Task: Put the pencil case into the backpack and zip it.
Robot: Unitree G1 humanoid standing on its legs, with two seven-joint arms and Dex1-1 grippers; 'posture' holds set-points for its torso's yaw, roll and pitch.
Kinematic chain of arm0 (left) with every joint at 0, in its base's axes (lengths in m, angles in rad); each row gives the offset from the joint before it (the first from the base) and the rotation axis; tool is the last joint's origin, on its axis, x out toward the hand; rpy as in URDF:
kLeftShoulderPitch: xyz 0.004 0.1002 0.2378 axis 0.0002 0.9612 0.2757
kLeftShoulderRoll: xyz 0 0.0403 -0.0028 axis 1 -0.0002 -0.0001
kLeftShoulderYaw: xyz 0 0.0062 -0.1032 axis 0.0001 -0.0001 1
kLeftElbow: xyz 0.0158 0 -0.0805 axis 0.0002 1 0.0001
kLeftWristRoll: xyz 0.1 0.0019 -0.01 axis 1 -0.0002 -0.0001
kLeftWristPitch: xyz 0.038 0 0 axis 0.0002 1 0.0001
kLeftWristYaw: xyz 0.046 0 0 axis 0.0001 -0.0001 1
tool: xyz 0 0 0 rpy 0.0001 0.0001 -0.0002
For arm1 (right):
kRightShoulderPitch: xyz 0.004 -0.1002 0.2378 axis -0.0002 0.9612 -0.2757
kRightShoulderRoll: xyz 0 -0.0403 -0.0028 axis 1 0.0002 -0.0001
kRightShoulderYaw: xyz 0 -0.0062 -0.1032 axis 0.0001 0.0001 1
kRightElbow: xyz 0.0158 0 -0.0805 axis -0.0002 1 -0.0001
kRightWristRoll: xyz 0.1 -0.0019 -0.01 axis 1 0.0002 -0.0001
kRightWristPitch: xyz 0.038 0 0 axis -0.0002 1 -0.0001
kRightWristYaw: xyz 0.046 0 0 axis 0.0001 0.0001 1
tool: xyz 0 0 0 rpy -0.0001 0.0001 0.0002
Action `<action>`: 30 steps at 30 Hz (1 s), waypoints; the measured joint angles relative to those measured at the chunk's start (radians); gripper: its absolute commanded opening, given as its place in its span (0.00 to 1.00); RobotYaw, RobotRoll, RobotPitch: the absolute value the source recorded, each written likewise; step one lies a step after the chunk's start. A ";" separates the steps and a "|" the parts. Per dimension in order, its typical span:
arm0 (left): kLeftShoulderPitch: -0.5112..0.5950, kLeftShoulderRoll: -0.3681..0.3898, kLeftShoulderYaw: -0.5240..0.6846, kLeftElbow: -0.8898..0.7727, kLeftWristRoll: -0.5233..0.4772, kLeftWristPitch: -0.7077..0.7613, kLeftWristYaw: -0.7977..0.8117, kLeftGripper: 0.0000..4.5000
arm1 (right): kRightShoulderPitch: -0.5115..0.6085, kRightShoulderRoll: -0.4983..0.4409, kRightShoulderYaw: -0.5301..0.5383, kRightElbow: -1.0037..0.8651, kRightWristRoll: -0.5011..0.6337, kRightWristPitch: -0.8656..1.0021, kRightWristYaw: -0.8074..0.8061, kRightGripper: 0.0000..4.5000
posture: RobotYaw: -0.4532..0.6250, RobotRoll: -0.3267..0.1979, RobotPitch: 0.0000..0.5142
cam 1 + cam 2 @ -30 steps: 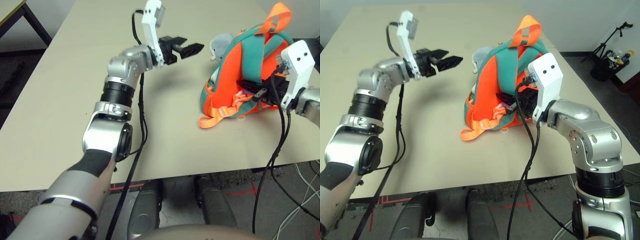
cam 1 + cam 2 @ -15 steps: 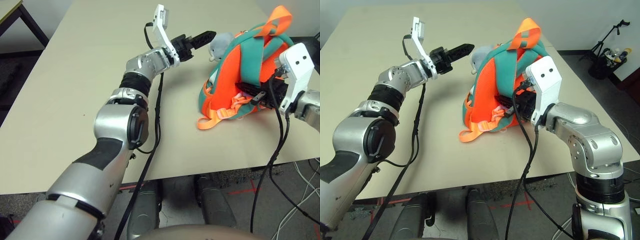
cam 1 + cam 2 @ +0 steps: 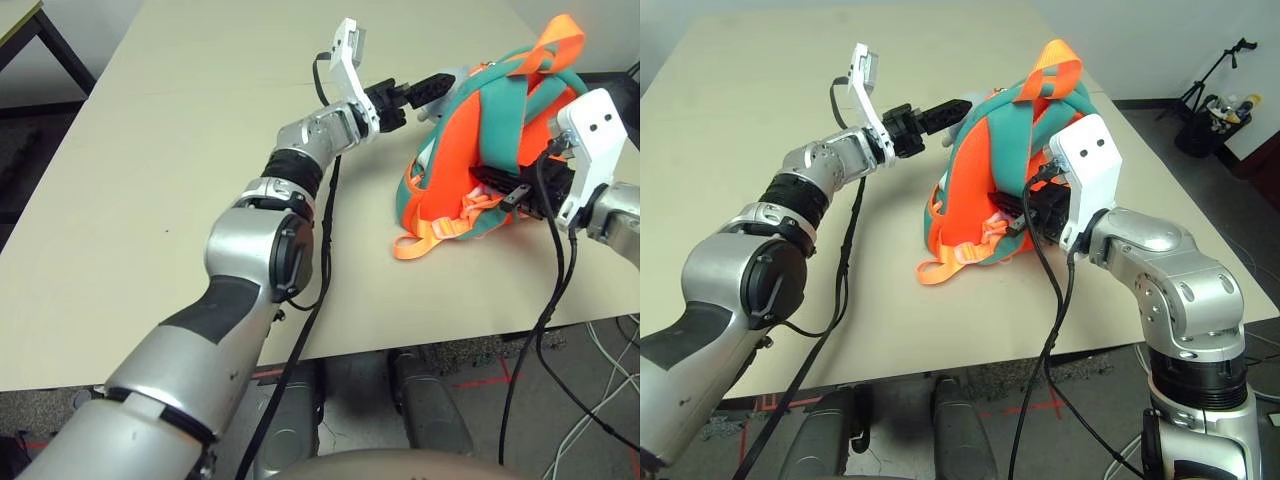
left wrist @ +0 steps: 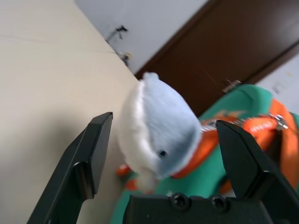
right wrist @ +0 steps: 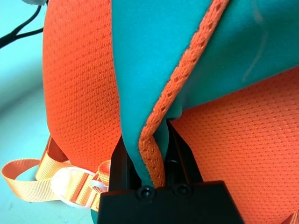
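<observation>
The backpack (image 3: 490, 150) stands on the pale surface (image 3: 150, 180), toward its right side, orange panel and teal straps facing the robot, an orange loop sticking up at the top and loose orange webbing trailing onto the surface at its foot.

The left pincer (image 3: 432, 88) is stretched out across the surface to the upper left of the backpack, at about the height of its top. Its two black fingers (image 4: 96, 149) are spread wide apart with nothing gripped. Straight in front of them, framed in the gap but not touched, hangs the grey and white plush charm (image 4: 156, 133) fixed to the pack's top corner.

The right pincer (image 5: 154, 163) is on the other side, in front of the backpack's orange panel, low down near the buckle and webbing. Its fingers are closed tight on a fold of the pack: a teal strap edge (image 5: 154, 140) with orange piping runs down between them.

The pencil case is not something I can make out from here.
</observation>
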 measured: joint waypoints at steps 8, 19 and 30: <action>0.000 -0.023 0.022 0.020 0.004 -0.042 0.060 1.00 | 0.000 0.007 0.000 -0.010 0.000 0.007 -0.008 0.04 | 0.34 0.62 0.35; 0.000 -0.085 0.049 0.039 -0.001 -0.041 0.073 0.92 | 0.000 0.020 0.000 -0.036 0.002 0.033 -0.025 0.04 | 0.32 0.62 0.35; -0.001 -0.082 0.070 0.039 -0.002 -0.045 0.070 0.19 | 0.000 0.021 0.000 -0.041 0.002 0.034 -0.028 0.04 | 0.34 0.62 0.35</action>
